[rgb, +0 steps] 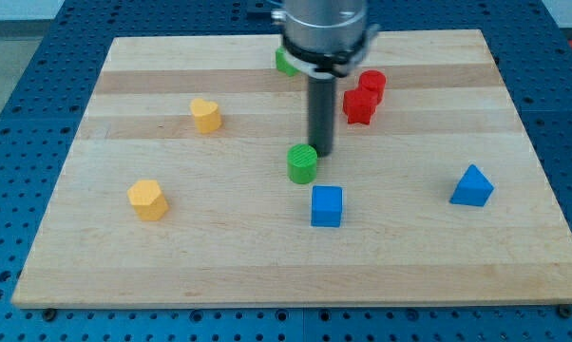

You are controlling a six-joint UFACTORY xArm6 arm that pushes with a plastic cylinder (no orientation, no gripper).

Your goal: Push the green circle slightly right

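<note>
The green circle (302, 163) is a short green cylinder near the middle of the wooden board (172, 256). My tip (321, 152) is at the end of the dark rod, right beside the circle's upper right edge, touching or nearly touching it. A second green block (285, 63) is partly hidden behind the arm at the view's top.
A blue cube (326, 206) sits just below and right of the green circle. Two red blocks (364, 95) lie up and right of the rod. A blue triangular block (471, 186) is at the right. Two yellow blocks (206, 115) (147, 199) lie at the left.
</note>
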